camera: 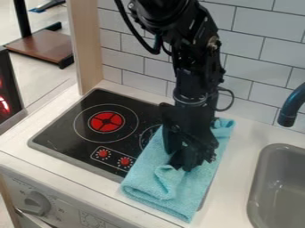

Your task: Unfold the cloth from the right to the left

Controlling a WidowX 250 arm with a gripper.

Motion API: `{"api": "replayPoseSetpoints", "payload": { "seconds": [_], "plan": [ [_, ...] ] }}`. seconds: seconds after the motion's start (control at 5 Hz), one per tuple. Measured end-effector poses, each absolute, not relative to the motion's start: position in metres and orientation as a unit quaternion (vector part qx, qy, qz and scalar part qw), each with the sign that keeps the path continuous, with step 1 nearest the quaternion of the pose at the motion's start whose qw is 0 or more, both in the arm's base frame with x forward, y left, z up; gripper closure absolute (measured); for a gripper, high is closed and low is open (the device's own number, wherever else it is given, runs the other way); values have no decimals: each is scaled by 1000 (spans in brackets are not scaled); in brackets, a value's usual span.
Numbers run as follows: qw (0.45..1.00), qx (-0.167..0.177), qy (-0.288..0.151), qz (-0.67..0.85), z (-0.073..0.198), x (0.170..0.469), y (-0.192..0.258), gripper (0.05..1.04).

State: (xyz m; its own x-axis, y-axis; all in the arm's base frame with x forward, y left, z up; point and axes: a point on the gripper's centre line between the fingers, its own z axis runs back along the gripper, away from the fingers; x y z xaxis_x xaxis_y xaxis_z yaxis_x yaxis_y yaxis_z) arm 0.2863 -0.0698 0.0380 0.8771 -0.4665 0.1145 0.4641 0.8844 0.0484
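Note:
My gripper (182, 164) hangs down over the middle of the light blue cloth (156, 191), with its tip at the cloth's surface. The cloth lies folded across the right part of the black stove top and the white counter beside it. A raised fold stands just left of and below the gripper's tip. The cloth's far end shows behind the gripper, near the tiled wall. The gripper covers part of the cloth's middle, and I cannot tell whether any cloth is held.
The black stove top (77, 133) with a red burner (106, 122) and two red knobs lies to the left. A grey sink (277, 187) with a dark blue faucet (292, 107) is at the right. A white tiled wall (262, 58) stands behind, with a wooden post (86, 44) at its left.

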Motion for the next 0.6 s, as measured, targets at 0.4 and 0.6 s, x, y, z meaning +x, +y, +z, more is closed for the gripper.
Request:
{"api": "replayPoseSetpoints", "payload": {
  "seconds": [0.4,0.6],
  "plan": [
    [969,10,-63,-239,38,287,-69,125],
    [968,10,-63,-241,34,284,-67,427]
  ]
}}
